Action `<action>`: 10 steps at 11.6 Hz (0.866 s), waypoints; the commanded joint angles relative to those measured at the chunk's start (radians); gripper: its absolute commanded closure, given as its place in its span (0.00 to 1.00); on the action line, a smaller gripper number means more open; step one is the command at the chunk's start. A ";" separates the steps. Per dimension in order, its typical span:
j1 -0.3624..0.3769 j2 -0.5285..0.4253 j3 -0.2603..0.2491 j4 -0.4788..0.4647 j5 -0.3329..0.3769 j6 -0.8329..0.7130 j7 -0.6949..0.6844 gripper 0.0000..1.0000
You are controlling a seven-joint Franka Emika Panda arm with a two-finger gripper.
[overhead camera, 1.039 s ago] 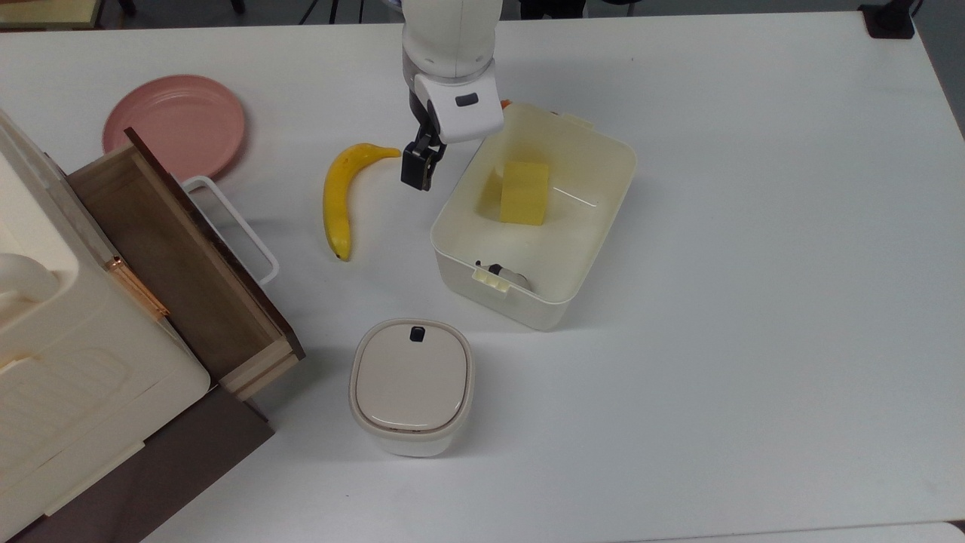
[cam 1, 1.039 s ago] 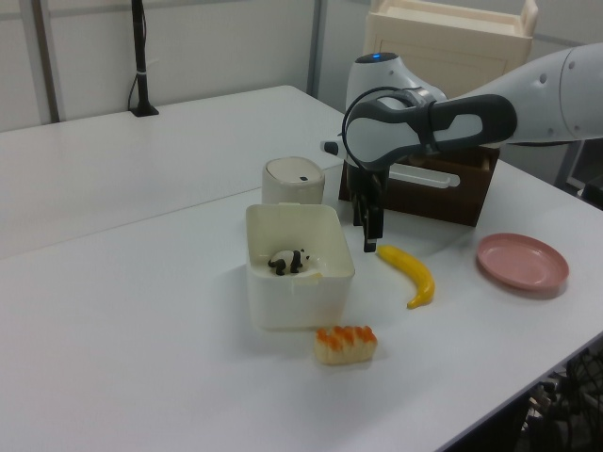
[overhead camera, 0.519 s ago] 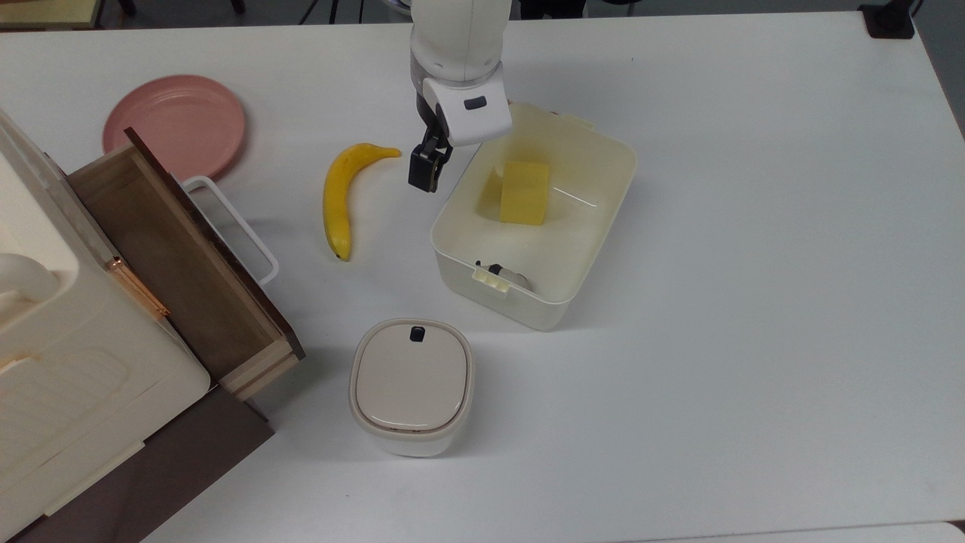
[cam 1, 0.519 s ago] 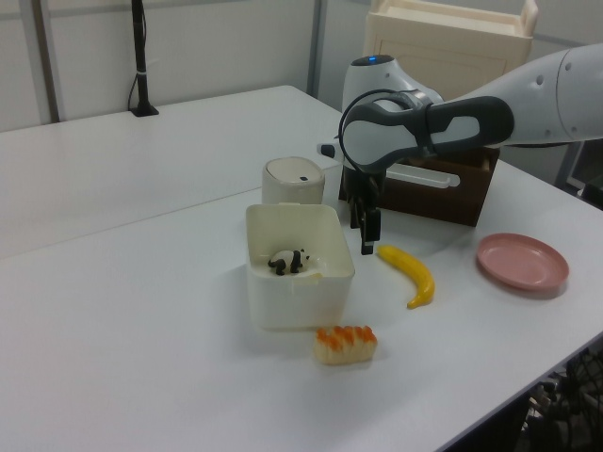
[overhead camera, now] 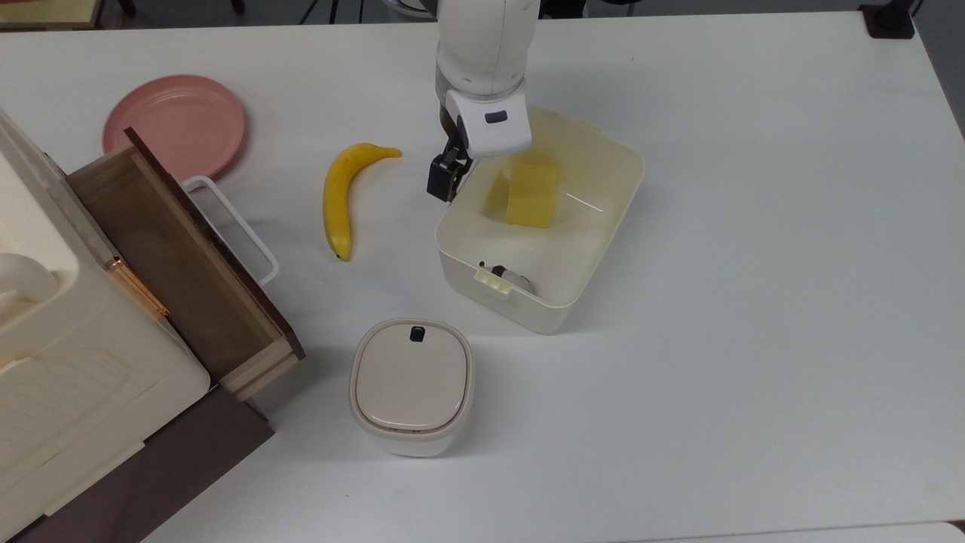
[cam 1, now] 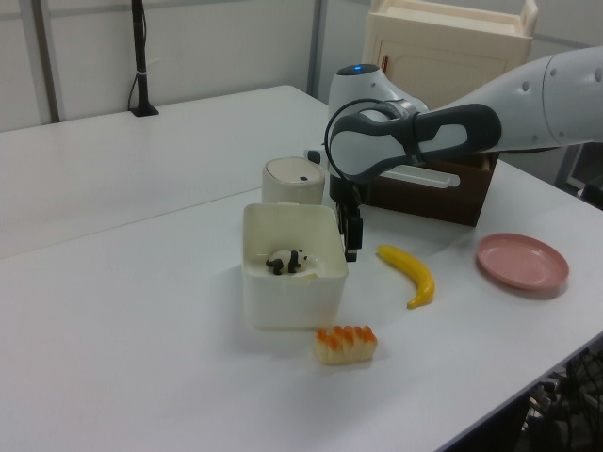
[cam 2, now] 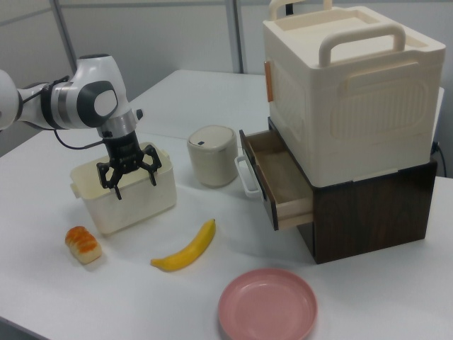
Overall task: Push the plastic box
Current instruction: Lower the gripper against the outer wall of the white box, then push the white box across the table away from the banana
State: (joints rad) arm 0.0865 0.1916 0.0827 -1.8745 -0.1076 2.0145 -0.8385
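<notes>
I am steering one arm over a white table (overhead camera: 754, 302). The plastic box (overhead camera: 595, 249), a tall-walled cream tub, sits near the table's middle in the top view. My gripper (overhead camera: 443, 181) is at the box's long wall, at about ten o'clock from the box's centre in the top view, touching it or just beside it. Its fingers are parted.

I judge the box stiff, light and smooth-bottomed, so it should slide easily. A push low on the wall and near its middle should keep it from twisting or tipping. Inside lie a yellow block (overhead camera: 531, 194) and a small panda toy (cam 1: 285, 261), which may shift.

A banana (overhead camera: 339, 192) lies at nine o'clock, a lidded container (overhead camera: 411, 385) at seven. A sushi toy (cam 1: 345, 343) rests just beside the short end. The table toward three o'clock is open.
</notes>
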 commanded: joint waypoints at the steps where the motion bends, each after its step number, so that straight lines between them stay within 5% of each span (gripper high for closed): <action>1: 0.016 0.003 0.000 0.029 -0.014 0.010 0.114 0.00; 10: 0.030 0.037 0.011 0.044 -0.017 0.056 0.139 0.00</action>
State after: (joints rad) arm 0.0989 0.2116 0.0959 -1.8481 -0.1076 2.0400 -0.7301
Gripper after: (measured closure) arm 0.000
